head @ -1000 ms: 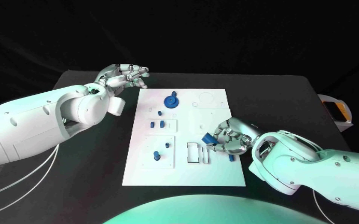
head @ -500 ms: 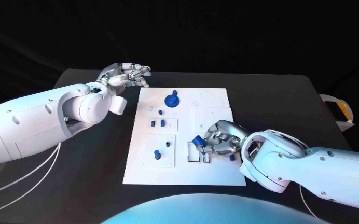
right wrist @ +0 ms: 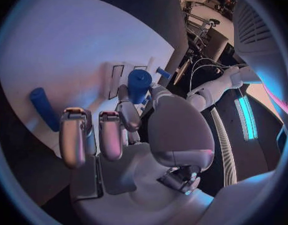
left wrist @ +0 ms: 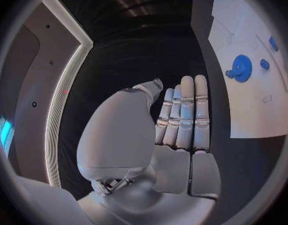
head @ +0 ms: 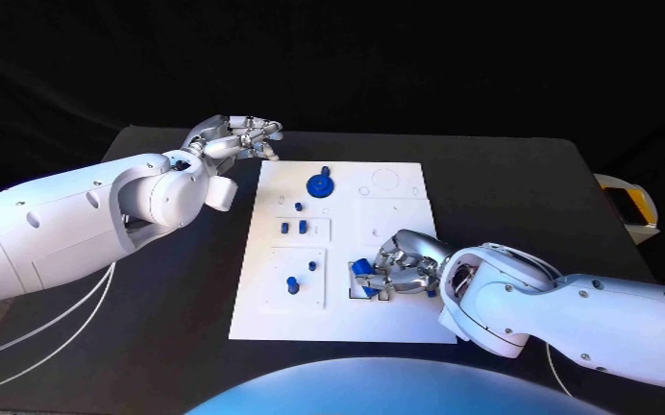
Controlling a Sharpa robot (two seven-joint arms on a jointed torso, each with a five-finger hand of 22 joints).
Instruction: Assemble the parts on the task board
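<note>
Black bench (head: 527, 184) was seen under the white task board (head: 402, 218). A blue part (head: 361, 266) was pinched by the right robot hand (head: 395, 271) over the board's near slots; the left robot hand (head: 238, 138) was held empty, fingers straight together, beside the board's far corner.

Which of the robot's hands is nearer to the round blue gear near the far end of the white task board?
The left hand. It is off the board's far left corner, close to the blue gear. The right hand is over the white task board at its near end, holding a blue part.
</note>
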